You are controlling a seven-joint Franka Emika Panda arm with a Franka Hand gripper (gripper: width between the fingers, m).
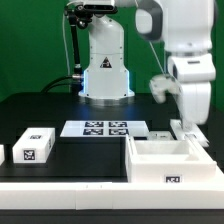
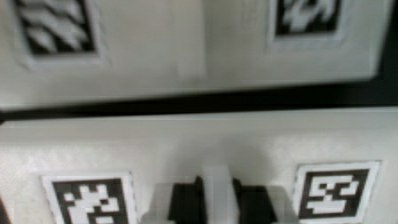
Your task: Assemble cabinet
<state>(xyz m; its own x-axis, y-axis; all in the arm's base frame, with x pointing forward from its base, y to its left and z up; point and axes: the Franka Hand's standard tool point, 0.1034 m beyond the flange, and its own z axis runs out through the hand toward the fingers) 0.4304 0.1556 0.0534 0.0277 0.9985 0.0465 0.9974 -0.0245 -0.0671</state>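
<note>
The cabinet's big white box stands open-topped at the exterior view's front right, with a tag on its front wall. My gripper is down just behind the box, over a white tagged panel. In the wrist view the dark fingers press on both sides of a thin white ridge of that panel, between two tags; my gripper is shut on it. A second tagged white slab lies beyond. Another white tagged piece lies at the exterior view's left.
The marker board lies mid-table in front of the robot base. A flat white panel lies behind the box. A white piece is cut off at the exterior view's left edge.
</note>
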